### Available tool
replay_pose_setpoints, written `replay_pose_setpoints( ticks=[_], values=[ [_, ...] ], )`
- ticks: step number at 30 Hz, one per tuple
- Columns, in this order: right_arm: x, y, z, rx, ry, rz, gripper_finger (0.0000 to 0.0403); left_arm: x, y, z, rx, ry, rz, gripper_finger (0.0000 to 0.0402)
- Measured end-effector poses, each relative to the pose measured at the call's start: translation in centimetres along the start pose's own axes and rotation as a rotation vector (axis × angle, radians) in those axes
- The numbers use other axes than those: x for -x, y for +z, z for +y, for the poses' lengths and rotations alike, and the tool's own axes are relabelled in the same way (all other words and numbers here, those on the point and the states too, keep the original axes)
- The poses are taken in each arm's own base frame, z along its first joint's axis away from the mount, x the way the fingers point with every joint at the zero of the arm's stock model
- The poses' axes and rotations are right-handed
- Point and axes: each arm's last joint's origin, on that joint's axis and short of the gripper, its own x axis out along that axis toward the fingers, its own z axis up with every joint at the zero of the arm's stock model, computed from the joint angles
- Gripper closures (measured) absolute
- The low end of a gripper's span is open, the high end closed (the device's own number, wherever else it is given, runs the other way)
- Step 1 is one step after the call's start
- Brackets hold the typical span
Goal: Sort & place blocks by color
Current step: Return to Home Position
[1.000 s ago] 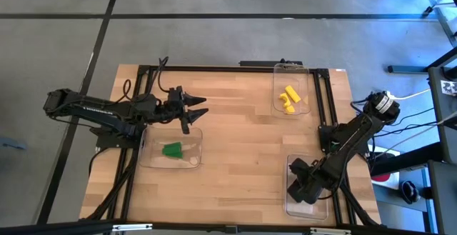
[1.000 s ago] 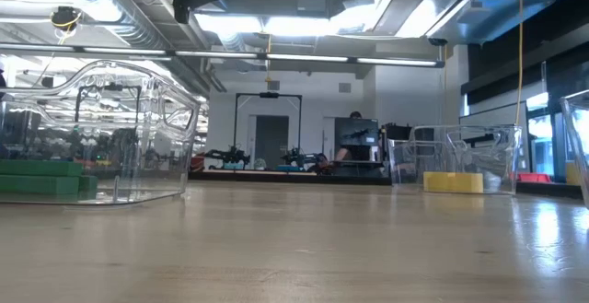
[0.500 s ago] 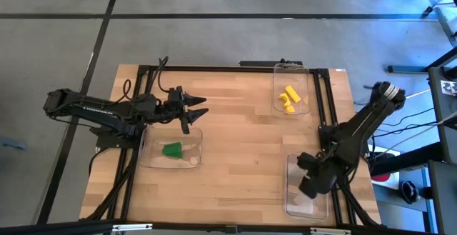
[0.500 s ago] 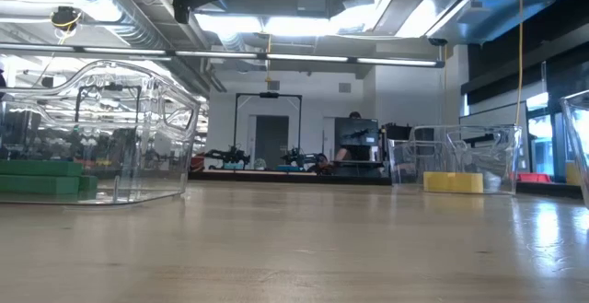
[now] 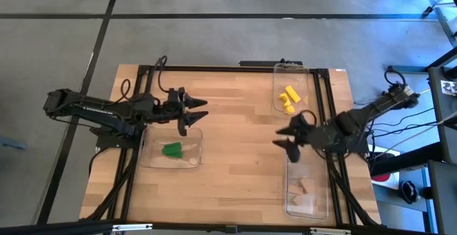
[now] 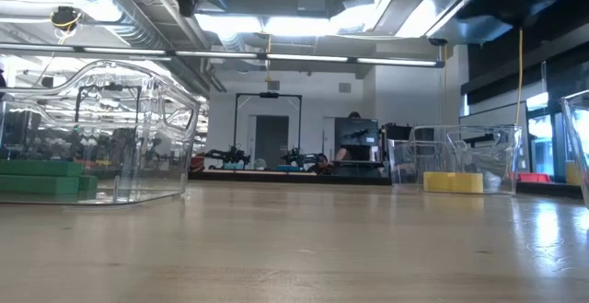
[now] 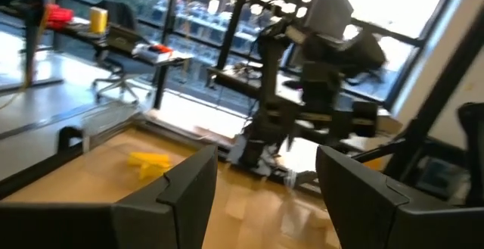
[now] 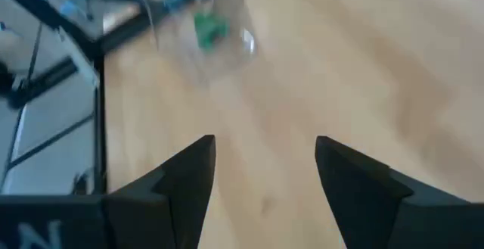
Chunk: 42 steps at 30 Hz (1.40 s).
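Note:
Green blocks [image 5: 171,149] lie in the clear tray at the table's left; the low view shows them as green blocks [image 6: 41,179]. Yellow blocks [image 5: 288,98] lie in the far-right tray. Tan blocks [image 5: 305,187] lie in the near-right tray. My left gripper [image 5: 203,108] hovers open just beyond the green tray's far edge. My right gripper [image 5: 278,137] is open and empty over bare wood beside the tan tray's far end, pointing toward the table's left. The right wrist view looks past the open right gripper [image 8: 265,147] at the green blocks [image 8: 206,29]. The left wrist view shows a yellow block [image 7: 151,160].
Three clear trays stand on the wooden table: left tray [image 5: 191,162], far-right tray [image 5: 307,106], near-right tray [image 5: 289,199]. A black frame runs along the table's far, left and right edges. The wide middle of the table is bare wood.
My right gripper has risen out of the near-right tray and swung toward the far edge and the table's left, so that it now points slanting down toward the left. The tan blocks it had covered now show in that tray. My left arm has kept still.

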Motion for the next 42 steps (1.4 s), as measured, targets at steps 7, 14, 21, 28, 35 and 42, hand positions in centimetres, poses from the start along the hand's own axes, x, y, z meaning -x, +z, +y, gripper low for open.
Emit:
replay_pose_setpoints(
  ticks=[7,14,21,28,35,42],
  values=[
    [-1.9,4.4,-0.7,0.169,0.067,-0.211,0.0171,0.0,0.2,-0.2,0.004,-0.046,-0.009,0.0185],
    [-3.7,7.6,-1.3,0.244,0.131,-0.388,0.0171,0.0,0.2,-0.2,0.004,-0.048,-0.008,0.0185],
    [-5.6,8.8,-2.2,0.236,0.198,-0.386,0.0171,0.0,0.2,-0.2,-0.003,-0.048,-0.008,0.0185],
    [-4.5,9.2,-2.2,0.226,0.22,-0.431,0.0171,0.0,0.2,-0.2,-0.005,-0.047,-0.007,0.0185],
    [-3.5,9.4,-2.2,0.221,0.232,-0.461,0.0171,0.0,0.2,-0.2,-0.005,-0.047,-0.007,0.0185],
    [-3.5,9.4,-2.2,0.219,0.231,-0.456,0.0171,0.0,0.2,-0.2,-0.005,-0.04,-0.009,0.0185]
  ],
)
